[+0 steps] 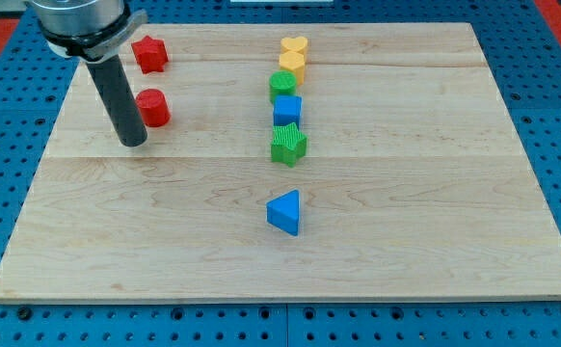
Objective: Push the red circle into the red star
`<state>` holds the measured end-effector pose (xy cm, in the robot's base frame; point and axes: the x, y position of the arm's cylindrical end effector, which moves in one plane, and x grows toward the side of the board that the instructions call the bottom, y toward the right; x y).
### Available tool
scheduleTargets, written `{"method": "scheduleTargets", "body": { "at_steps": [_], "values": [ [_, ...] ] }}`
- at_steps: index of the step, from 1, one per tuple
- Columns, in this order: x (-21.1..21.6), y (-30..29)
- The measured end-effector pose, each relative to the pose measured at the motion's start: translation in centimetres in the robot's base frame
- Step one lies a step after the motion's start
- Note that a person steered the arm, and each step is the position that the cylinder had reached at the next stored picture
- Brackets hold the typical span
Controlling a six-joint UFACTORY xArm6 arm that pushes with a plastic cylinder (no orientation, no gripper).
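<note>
At the board's [406, 280] upper left, red circle [153, 107] sits just below red star [149, 53], apart; round, no long axis or heading. My tip [133, 143], bare rod, holds nothing, just left-below the circle.

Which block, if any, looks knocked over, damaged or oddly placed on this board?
Nothing stands out. The red star and red circle sit apart at the view's upper left, my tip just left of and below the circle. The other blocks sit undamaged on the wooden board.
</note>
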<state>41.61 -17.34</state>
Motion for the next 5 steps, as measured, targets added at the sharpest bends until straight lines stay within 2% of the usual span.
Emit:
{"method": "scheduleTargets", "body": {
  "at_steps": [3,4,5],
  "values": [
    [-11.9,1.4],
    [-13.8,1.9],
    [-14.3,6.2]
  ]
}}
